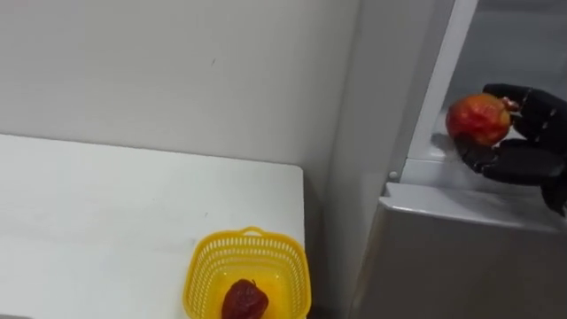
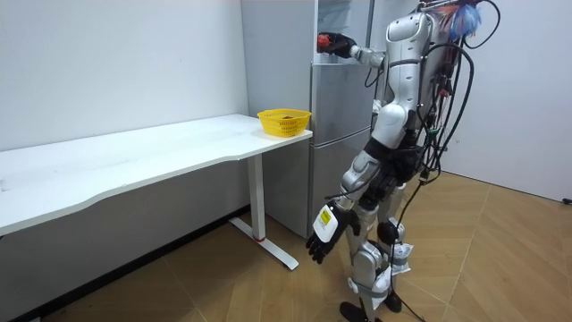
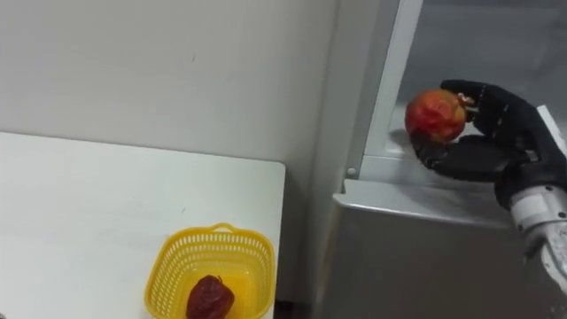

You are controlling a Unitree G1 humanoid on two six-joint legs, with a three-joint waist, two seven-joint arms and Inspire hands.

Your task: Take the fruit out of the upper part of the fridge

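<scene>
A round red and yellow fruit [image 1: 478,119] [image 3: 436,114] sits in my right hand [image 1: 523,151] [image 3: 483,142], whose dark fingers and thumb curl round it. The hand holds it just above the lower ledge [image 1: 423,165] of the open upper fridge compartment, at the front edge. In the room view I stand facing the grey fridge [image 2: 340,116] with that arm raised to the fruit [image 2: 323,40]. My left hand [image 2: 322,234] hangs by my thigh, fingers relaxed. A yellow mesh basket [image 1: 205,257] [image 3: 168,261] on the table corner holds a dark red fruit [image 1: 244,300] [image 3: 207,299].
The white table [image 1: 106,213] [image 2: 134,156] runs along the wall to my left, its end close to the fridge side. The grey lower fridge door [image 1: 461,257] is below my right hand. Wooden floor lies behind me in the room view.
</scene>
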